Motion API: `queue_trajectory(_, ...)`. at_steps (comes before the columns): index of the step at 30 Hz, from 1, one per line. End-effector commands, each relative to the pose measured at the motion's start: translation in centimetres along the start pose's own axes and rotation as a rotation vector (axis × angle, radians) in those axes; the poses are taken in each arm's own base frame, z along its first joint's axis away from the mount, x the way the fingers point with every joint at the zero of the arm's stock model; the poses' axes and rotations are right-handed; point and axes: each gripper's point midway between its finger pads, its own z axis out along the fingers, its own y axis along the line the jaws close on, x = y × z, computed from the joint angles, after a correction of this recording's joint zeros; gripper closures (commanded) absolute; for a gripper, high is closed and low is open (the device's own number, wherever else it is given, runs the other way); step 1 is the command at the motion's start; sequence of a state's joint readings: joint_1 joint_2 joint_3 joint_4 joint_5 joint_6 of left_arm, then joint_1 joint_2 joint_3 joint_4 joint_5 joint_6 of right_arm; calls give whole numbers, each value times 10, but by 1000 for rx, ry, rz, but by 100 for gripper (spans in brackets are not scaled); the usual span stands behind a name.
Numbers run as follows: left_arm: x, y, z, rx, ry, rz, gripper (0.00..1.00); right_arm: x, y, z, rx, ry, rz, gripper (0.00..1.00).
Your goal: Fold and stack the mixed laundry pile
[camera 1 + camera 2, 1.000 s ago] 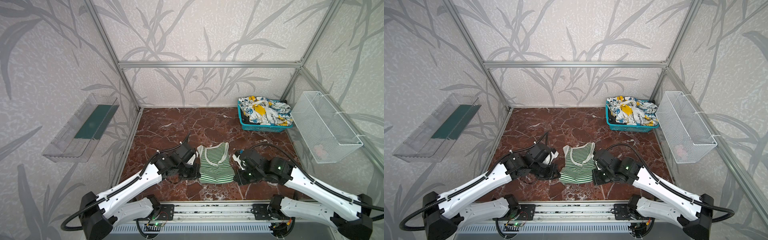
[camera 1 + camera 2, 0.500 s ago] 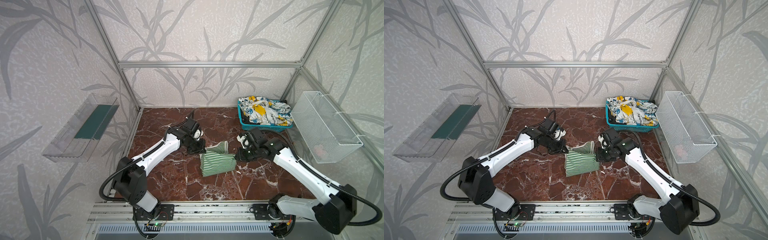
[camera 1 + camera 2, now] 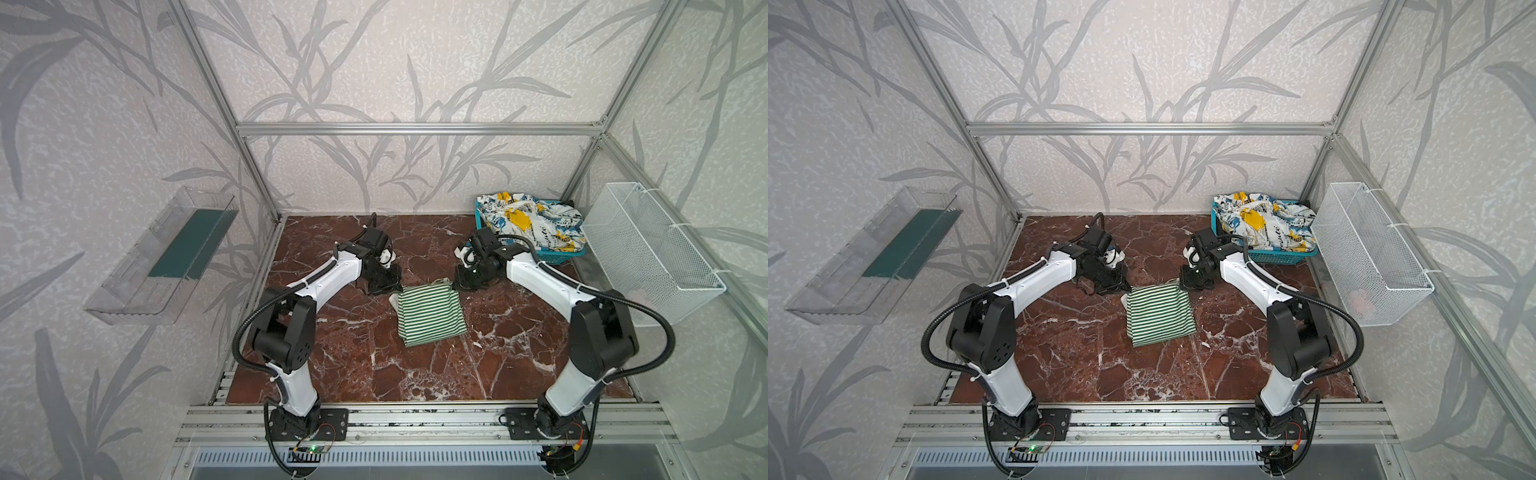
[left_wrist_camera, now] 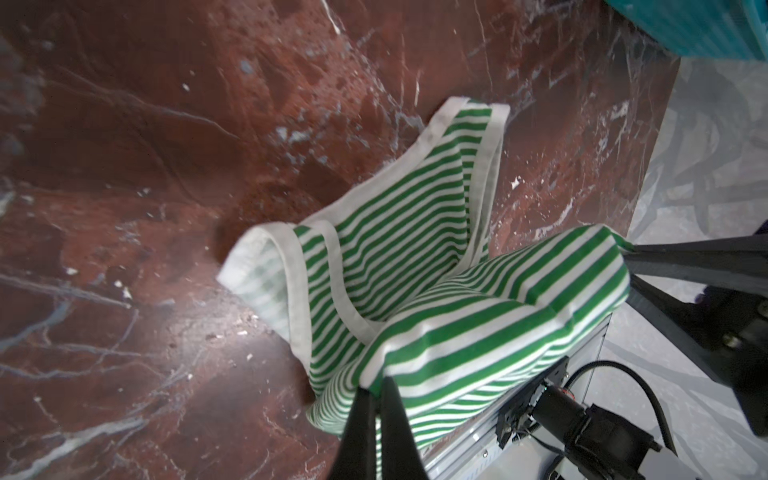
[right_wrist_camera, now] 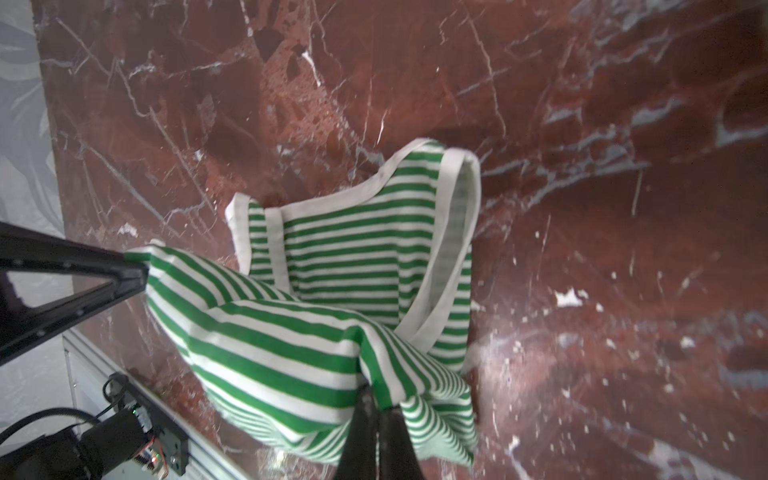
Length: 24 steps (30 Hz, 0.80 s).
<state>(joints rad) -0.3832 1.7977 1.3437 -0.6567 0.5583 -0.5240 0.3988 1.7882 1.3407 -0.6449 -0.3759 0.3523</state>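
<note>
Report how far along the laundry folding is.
Done: no folded stack is visible yet. In hand: the green-and-white striped cloth top is partly doubled over on the red marble table; the left gripper and right gripper, jaws shut, pinch its lifted edge. Left: the white printed cloth garment sits crumpled and unfolded in the teal plastic lattice basket.

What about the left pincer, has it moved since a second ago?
Yes. The left pincer went away from the front rail toward the back wall, pulling the hem of the green-striped tank top along.
</note>
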Motion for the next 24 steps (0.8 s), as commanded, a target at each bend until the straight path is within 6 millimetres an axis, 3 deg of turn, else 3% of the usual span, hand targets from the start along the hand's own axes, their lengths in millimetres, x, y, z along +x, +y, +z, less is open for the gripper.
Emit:
queue_trajectory(1, -22, 10, 8, 27, -67, -37, 100, -22, -3, 23, -17, -23, -43, 95)
queue_trajectory(4, -37, 18, 10, 13, -120, -42, 100, -38, -12, 39, 20, -45, -46, 89)
queue_trajectory(7, -49, 29, 11, 1, -169, -79, 98, -50, -12, 43, 27, -72, -68, 71)
queue_trajectory(12, -61, 40, 1, -2, -255, -119, 77, -55, 4, 15, 22, -143, -133, 58)
queue_trajectory(15, -64, 36, -14, -11, -302, -92, 74, -45, 24, -4, 16, -166, -227, 57)
queue_trajectory(20, -48, 20, -35, -57, -287, 61, 72, -21, 57, -13, -29, -144, -336, 60)
queue_trajectory(24, -17, 2, -30, -32, -232, 155, 72, -8, 57, 6, -12, -91, -328, 63)
